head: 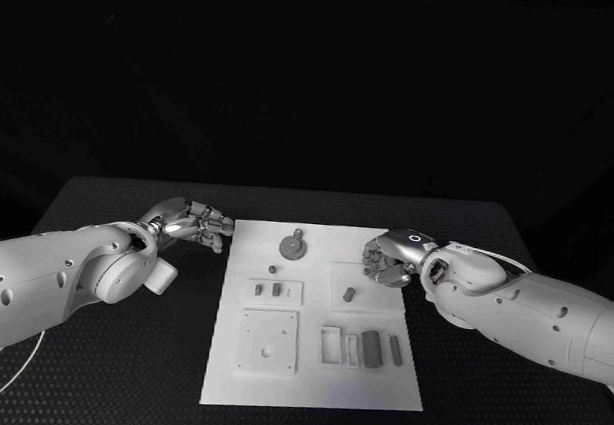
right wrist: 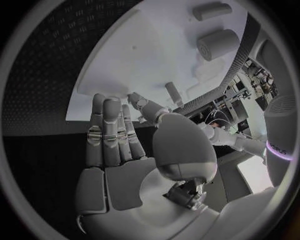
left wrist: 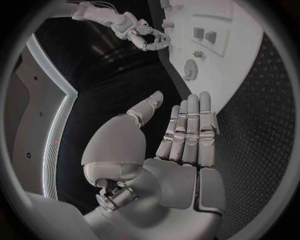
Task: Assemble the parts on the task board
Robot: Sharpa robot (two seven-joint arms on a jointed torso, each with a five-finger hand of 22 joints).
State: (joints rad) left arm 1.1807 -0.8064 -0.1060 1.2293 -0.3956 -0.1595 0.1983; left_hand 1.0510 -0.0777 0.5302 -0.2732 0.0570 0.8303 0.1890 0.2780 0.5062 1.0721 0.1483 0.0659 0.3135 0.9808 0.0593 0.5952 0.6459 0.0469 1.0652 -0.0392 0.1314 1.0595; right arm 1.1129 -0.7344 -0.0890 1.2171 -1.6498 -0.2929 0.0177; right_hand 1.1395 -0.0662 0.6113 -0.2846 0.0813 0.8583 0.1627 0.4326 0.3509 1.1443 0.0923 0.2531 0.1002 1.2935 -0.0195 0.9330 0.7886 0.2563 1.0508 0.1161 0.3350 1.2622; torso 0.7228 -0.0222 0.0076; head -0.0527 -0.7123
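The left hand is hovering at the board's left edge, the right hand is resting on the board's right side: left hand point(head: 190, 224) and right hand point(head: 394, 257) are holding nothing, fingers released.

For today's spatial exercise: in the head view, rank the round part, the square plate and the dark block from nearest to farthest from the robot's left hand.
From the left hand:
1. Round part, at the board's far end, closest to the hand.
2. Square plate, on the board's left half, nearer the robot.
3. Dark block, on the board's right half, across from the hand.
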